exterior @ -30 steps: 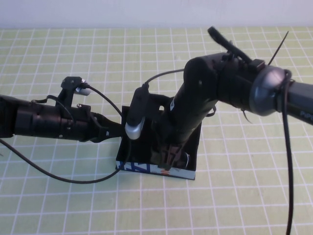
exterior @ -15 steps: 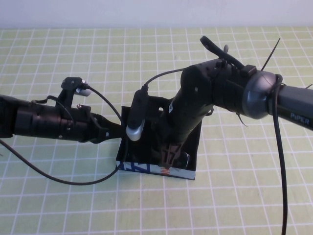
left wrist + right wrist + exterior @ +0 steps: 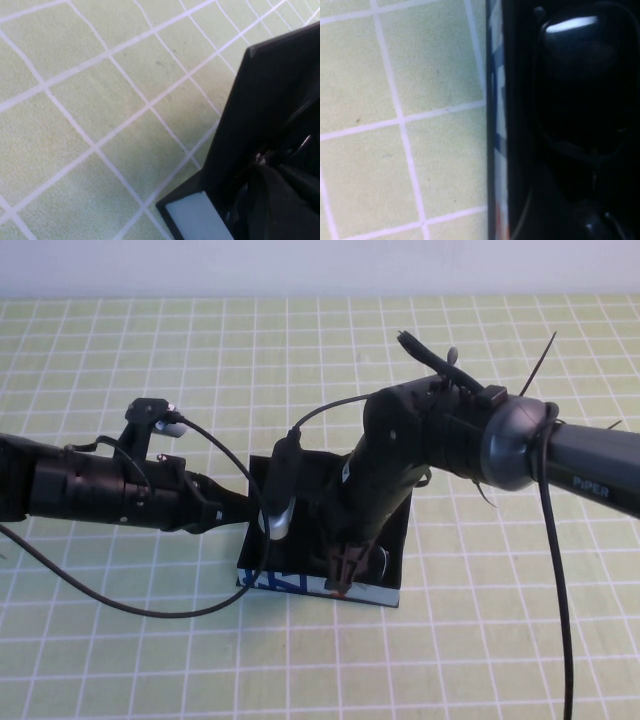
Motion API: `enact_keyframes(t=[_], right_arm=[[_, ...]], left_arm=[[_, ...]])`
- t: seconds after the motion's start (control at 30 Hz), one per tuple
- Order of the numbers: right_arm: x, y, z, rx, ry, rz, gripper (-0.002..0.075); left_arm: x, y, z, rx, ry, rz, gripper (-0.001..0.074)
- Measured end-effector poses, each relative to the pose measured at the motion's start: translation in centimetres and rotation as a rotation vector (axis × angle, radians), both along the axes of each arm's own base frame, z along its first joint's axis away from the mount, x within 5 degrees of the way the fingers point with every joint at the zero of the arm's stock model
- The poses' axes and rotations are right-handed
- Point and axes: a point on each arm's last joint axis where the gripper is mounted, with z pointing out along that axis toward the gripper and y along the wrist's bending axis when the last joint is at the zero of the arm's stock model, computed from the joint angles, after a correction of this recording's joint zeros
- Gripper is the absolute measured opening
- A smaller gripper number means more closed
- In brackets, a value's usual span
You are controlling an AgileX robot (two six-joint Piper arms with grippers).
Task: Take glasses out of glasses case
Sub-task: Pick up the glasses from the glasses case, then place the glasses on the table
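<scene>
The glasses case is a black open box in the middle of the mat, its light-blue printed side facing me. The glasses lie inside it, and a shiny dark lens shows in the right wrist view. A small glint of them shows in the high view beside my right gripper. That gripper reaches steeply down into the case near its front wall and stands open over the glasses. My left gripper comes in low from the left and meets the case's left wall.
A light green mat with a white grid covers the table all round the case. Black cables loop off the left arm over the mat. A white wall runs along the far edge.
The right arm's elbow and forearm have swung left and lower over the case, while its gripper stays inside the case. The left arm and the case have not moved.
</scene>
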Motion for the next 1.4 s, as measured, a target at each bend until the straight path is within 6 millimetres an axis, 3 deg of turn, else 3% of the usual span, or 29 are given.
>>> enact_keyframes(t=[0.23,0.33,0.47,0.6,0.73,1.0,1.13,1.23,1.4], right_arm=[[0.2,0.1,-0.7,-0.002,0.001,-0.003,0.0304],[0.2,0.2,-0.9,-0.006,0.005,-0.003,0.0245],[0.2,0.2,-0.6,-0.004,0.003,-0.002,0.0082],[0.1,0.1,-0.1,0.001,-0.001,0.000,0.0048],[-0.2,-0.3,1.6,0.009,-0.030,-0.006,0.0047],[-1.6,-2.0,7.9,0.084,-0.092,-0.098,0.0047],[-2.3,-4.2,11.2,0.142,-0.064,-0.249,0.0047],[-2.1,-7.2,13.1,0.199,-0.034,-0.432,0.0046],[-2.3,-12.6,12.1,0.228,0.059,-0.760,0.0046]], left_arm=[[0.0,0.0,0.0,0.000,0.000,0.000,-0.0004],[0.0,0.0,0.0,0.000,0.000,0.000,-0.0004],[0.0,0.0,0.0,-0.001,0.000,-0.001,-0.0004],[-0.2,0.0,0.6,0.003,-0.019,-0.010,-0.0004],[-0.5,0.1,2.3,0.008,-0.064,-0.003,-0.0004],[-1.9,0.2,6.5,-0.008,-0.163,-0.013,-0.0004],[-2.9,0.3,8.6,-0.005,-0.220,-0.026,-0.0004],[-3.4,0.3,9.4,0.001,-0.237,-0.038,-0.0004],[-3.6,0.4,9.3,0.020,-0.222,-0.043,-0.0004]])
